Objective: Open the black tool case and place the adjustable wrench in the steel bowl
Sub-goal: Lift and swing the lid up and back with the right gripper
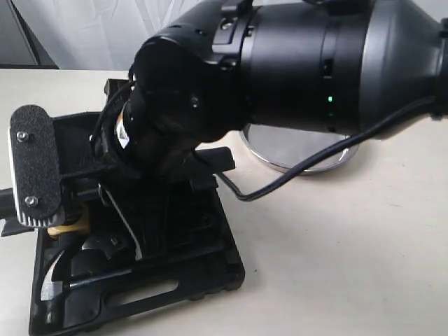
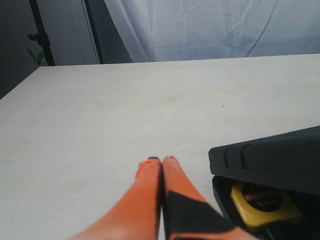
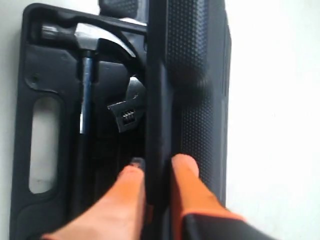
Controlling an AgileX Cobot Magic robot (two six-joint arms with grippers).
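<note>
The black tool case (image 1: 182,283) lies on the table at the left with its lid (image 3: 192,75) raised. My right gripper (image 3: 157,167) is shut on the lid's edge, one orange finger on each side. Inside the case, the adjustable wrench's silver jaw head (image 3: 127,114) shows next to the lid, its handle hidden. The steel bowl (image 1: 308,159) sits behind my right arm, mostly covered by it. My left gripper (image 2: 161,161) is shut on nothing, hovering over bare table beside the case (image 2: 272,159).
A steel hammer (image 3: 92,45) with a black handle lies in the case by the handle cut-out (image 3: 42,145). A yellow tape measure (image 2: 262,202) sits under the lid's corner. My right arm's cable (image 1: 294,175) trails over the table. A white curtain (image 2: 210,25) hangs behind.
</note>
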